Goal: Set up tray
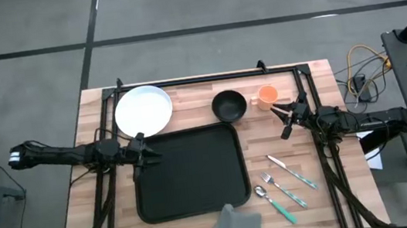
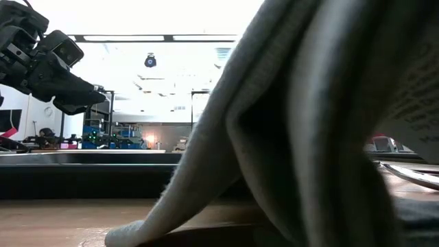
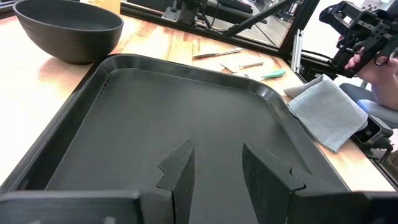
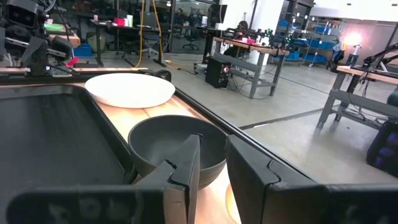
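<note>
Tray point(image 1: 191, 170) flat at mid-desk point(image 1: 331, 199), empty; left hand point(image 1: 142, 149) at its left rim, fingers spread over the edge; right hand point(image 1: 288, 117) well apart beyond its right corner, fingers spread, near bowl point(image 1: 229, 105).

grey concrete floor point(image 1: 174, 4) with dark seams; workbenches point(image 4: 249, 50), blue shelving point(image 4: 323, 46) and bright ceiling lights point(image 2: 137, 38) behind.

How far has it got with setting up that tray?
Barely started. The black tray lies bare in the middle. The white plate, black bowl, orange cup, cutlery and grey napkin all sit outside it. The left gripper hovers open at its edge; the right gripper, open, holds nothing.
</note>
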